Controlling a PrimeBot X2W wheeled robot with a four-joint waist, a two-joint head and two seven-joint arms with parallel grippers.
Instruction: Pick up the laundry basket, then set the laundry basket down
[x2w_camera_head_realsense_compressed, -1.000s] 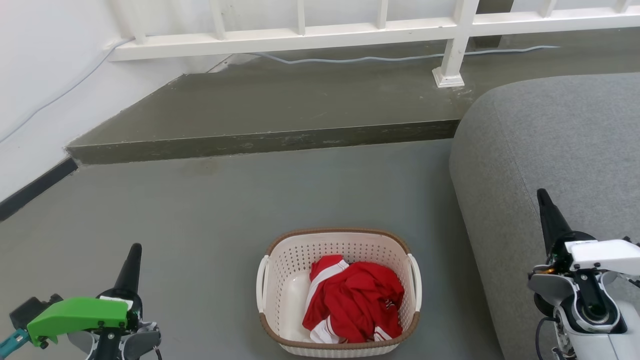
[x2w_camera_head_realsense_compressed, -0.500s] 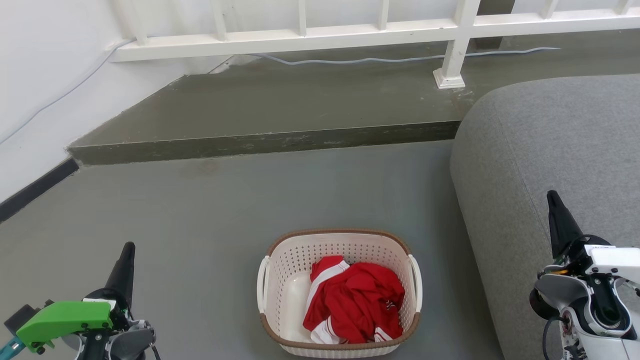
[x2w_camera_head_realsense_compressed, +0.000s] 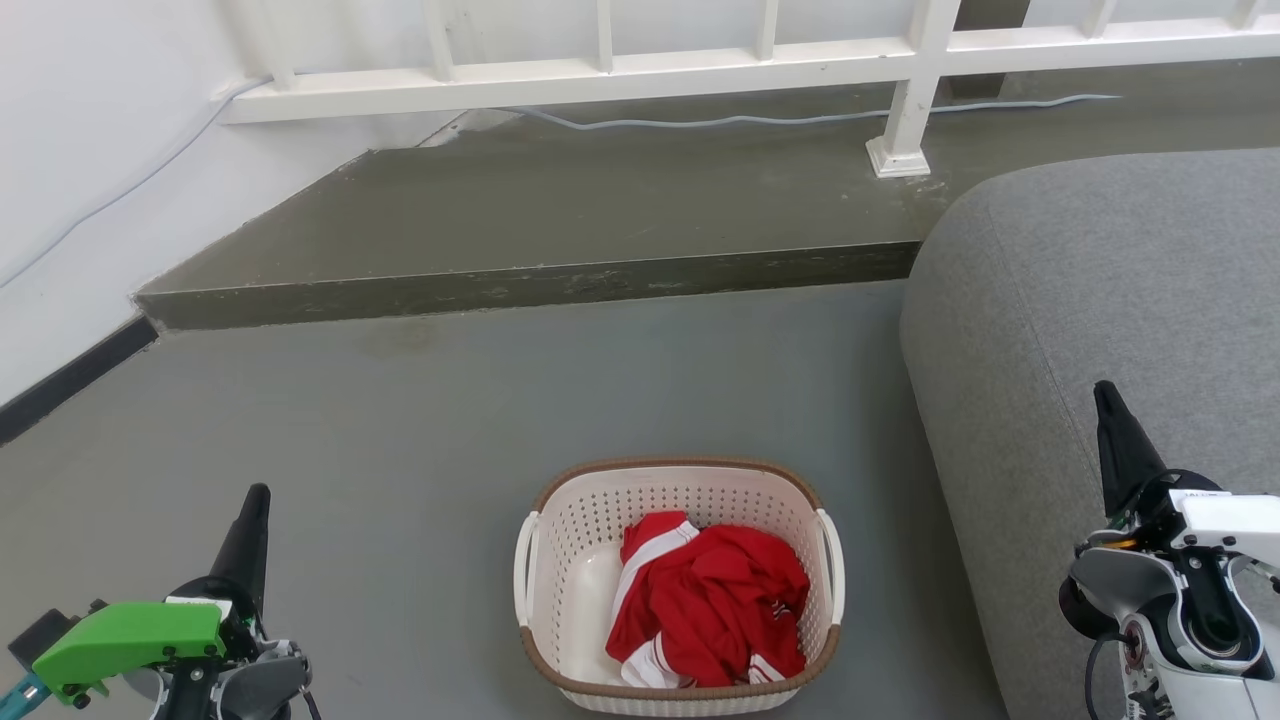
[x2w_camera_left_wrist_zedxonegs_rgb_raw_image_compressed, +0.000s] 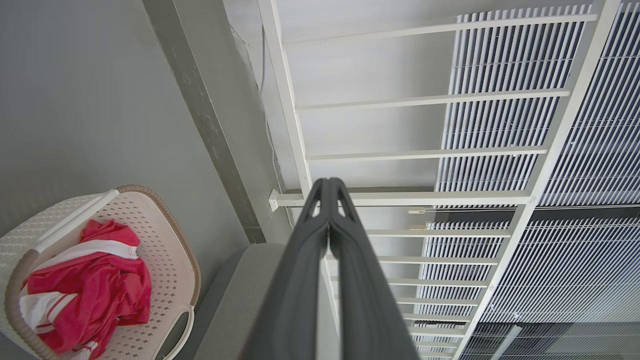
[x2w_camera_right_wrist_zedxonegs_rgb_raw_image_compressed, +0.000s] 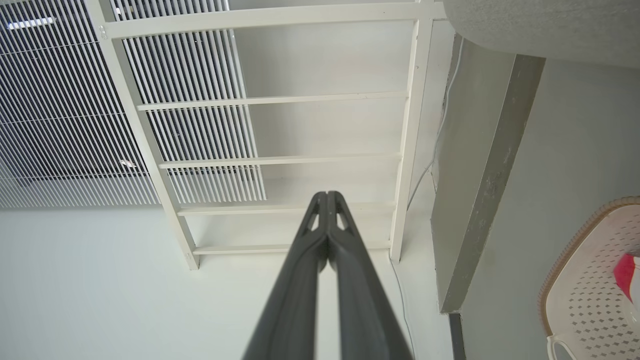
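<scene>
The left gripper (x2w_camera_head_realsense_compressed: 256, 500) is hovering over the floor (x2w_camera_head_realsense_compressed: 450, 420), well left of the laundry basket (x2w_camera_head_realsense_compressed: 678, 464), its fingers pressed together on nothing. The basket is sitting on the floor near its sofa-side edge, with a red garment (x2w_camera_head_realsense_compressed: 715, 600) bunched inside. The right gripper (x2w_camera_head_realsense_compressed: 1108, 405), likewise closed and empty, is hanging seemingly above the sofa (x2w_camera_head_realsense_compressed: 1100, 280); uneven grips on the thin handles risk tipping the basket.

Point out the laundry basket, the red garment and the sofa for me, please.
laundry basket (x2w_camera_head_realsense_compressed: 690, 497): head view, far perforated wall.
red garment (x2w_camera_head_realsense_compressed: 720, 600): head view, crumpled middle.
sofa (x2w_camera_head_realsense_compressed: 1100, 280): head view, grey upholstery.
</scene>
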